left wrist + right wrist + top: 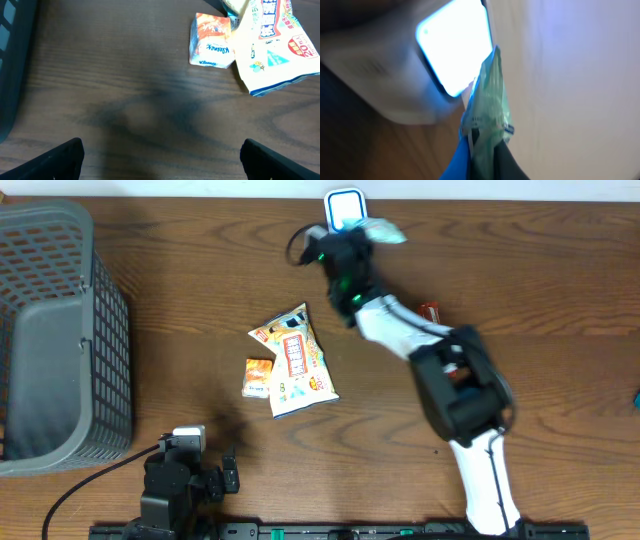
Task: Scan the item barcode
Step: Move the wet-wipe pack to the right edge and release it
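The right hand [485, 152] is clenched on a thin green packet [489, 107], which sticks up out of the pinch between the two fingers, one blue and one dark. The packet's top edge sits just beside the lit window of the scanner [454, 49], a white device standing right ahead of this hand at the far rim of the wooden counter [560, 270]; whether packet and window touch cannot be told, as the wrist view is blurred. No barcode can be made out on the packet. The left hand [161, 160] is released, its fingers spread wide with only bare wood between them, low over the near edge of the counter and well apart from the other hand. Ahead of it and off to its right lies a small orange tissue pack [212, 40] (the print reads Kleenex), touching a larger snack bag [274, 47] that lies flat on the far-right side of it. To the left hand's left stands a grey mesh basket [105, 330].
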